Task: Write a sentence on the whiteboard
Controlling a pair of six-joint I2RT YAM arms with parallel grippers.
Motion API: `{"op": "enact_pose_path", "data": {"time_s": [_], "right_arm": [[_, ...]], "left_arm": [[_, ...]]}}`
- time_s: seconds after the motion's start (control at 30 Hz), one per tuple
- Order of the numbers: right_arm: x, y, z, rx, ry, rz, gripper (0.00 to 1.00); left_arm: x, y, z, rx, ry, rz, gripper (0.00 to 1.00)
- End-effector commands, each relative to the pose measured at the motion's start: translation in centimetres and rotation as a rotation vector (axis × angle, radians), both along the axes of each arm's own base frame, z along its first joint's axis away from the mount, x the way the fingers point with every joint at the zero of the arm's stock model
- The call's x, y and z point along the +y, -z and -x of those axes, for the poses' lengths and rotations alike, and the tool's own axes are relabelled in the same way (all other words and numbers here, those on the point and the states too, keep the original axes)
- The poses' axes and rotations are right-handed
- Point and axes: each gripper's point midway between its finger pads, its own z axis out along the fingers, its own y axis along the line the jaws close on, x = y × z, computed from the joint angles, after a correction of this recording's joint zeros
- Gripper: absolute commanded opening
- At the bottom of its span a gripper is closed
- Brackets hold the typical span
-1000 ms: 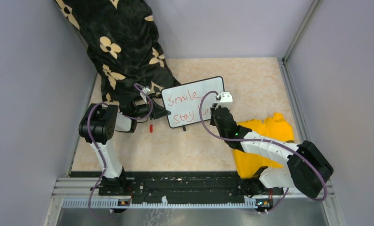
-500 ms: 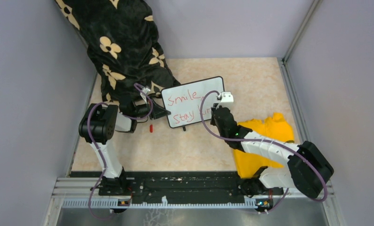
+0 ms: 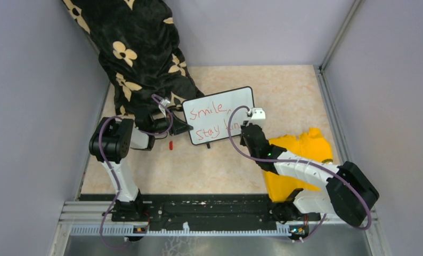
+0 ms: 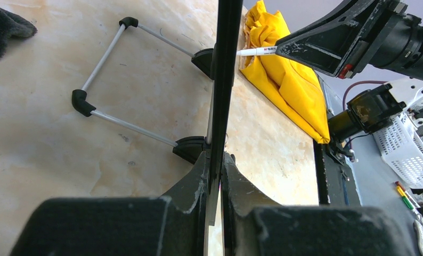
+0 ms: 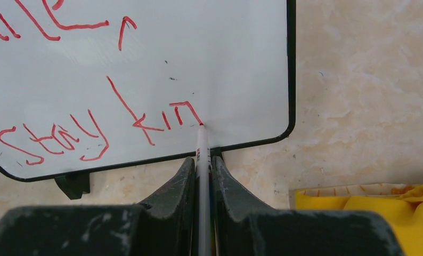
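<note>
beige marbled table (image 3: 209, 170), grey walls (image 3: 33, 106); the whiteboard (image 3: 241, 104) stands at its far middle, left gripper (image 4: 216, 160) clamped on its left edge, right gripper (image 5: 201, 165) closed on a marker (image 5: 201, 141) touching the sentence (image 5: 140, 125) after "kin". a hard push could tip the board or twist it in the clamp; the last letter may overrun the nearby frame (image 5: 291, 80).

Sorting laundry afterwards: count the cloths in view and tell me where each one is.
2. A black flowered cloth hangs at the far left, beside the whiteboard; a yellow cloth lies at the right, partly under the right arm. More could be hidden beneath them.
</note>
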Motion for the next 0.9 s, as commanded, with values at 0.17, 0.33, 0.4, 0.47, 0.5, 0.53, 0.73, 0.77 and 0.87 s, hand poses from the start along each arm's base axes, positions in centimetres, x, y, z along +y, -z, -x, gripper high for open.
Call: {"op": "enact_pose_path", "data": {"time_s": [0.17, 0.33, 0.4, 0.47, 0.5, 0.53, 0.73, 0.77, 0.87], "right_arm": [[-0.1, -6.2, -1.0, -0.135, 0.028, -0.109, 0.00], [-0.8, -7.8, -1.9, -0.167, 0.059, -0.113, 0.00], [-1.1, -8.0, -2.2, -0.169, 0.067, -0.116, 0.00], [-1.1, -8.2, -2.5, -0.172, 0.068, -0.123, 0.00], [-1.0, -8.3, -2.5, -0.173, 0.062, -0.126, 0.00], [-0.8, -8.4, -2.6, -0.176, 0.058, -0.129, 0.00], [0.1, -8.9, -3.1, -0.180, 0.032, -0.145, 0.00], [0.1, -8.9, -3.2, -0.180, 0.031, -0.143, 0.00], [0.2, -8.9, -3.3, -0.180, 0.033, -0.139, 0.00]], "left_arm": [[0.0, 2.2, 0.3, 0.108, -0.019, -0.025, 0.00], [0.0, 2.2, 0.3, 0.108, -0.020, -0.025, 0.00], [0.0, 2.2, 0.3, 0.108, -0.019, -0.025, 0.00], [0.0, 2.2, 0.3, 0.108, -0.020, -0.025, 0.00], [0.0, 2.2, 0.3, 0.109, -0.020, -0.025, 0.00], [0.0, 2.3, 0.3, 0.111, -0.019, -0.025, 0.00], [0.0, 2.2, 0.3, 0.108, -0.018, -0.025, 0.00], [0.0, 2.3, 0.3, 0.109, -0.018, -0.025, 0.00], [0.0, 2.3, 0.3, 0.110, -0.018, -0.025, 0.00]]}}
